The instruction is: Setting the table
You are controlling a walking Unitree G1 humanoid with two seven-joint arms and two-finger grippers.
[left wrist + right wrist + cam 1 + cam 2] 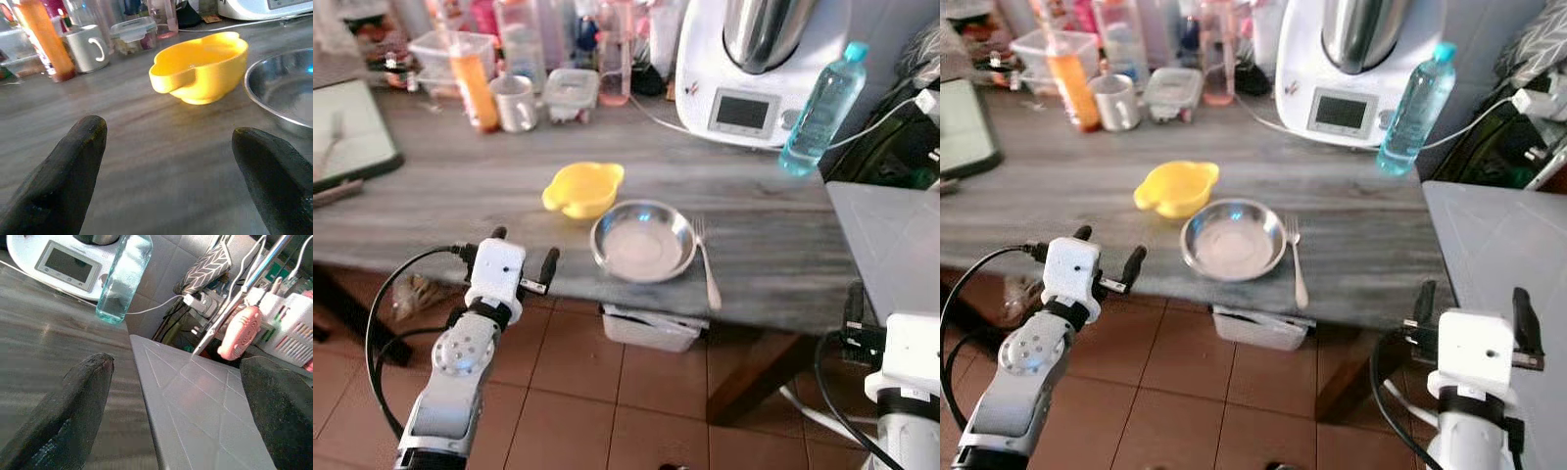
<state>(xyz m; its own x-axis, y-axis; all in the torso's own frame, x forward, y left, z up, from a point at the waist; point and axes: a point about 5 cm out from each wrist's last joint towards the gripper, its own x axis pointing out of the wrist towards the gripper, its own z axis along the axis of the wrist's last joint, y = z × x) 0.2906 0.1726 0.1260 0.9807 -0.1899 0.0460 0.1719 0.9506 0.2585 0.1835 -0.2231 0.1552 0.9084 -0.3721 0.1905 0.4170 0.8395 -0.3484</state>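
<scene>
A steel plate (643, 241) rests near the front edge of the grey wooden table (440, 201). A fork (706, 260) lies just right of it, and a yellow bowl (583, 188) sits touching its back left rim. My left gripper (524, 249) hovers open at the table's front edge, left of the plate, holding nothing. My right gripper (1470, 305) stands open and empty at the lower right, over the edge of a grey panel (1500, 245). In the left wrist view, the yellow bowl (201, 74) and steel plate (286, 90) lie ahead of the fingers (66, 171).
At the table's back stand a white kitchen machine (744, 69), a blue water bottle (821, 110), a mug (515, 102), an orange bottle (475, 86) and lidded tubs (572, 94). A pale board lies far left. A white bin (651, 328) sits under the table on tile floor.
</scene>
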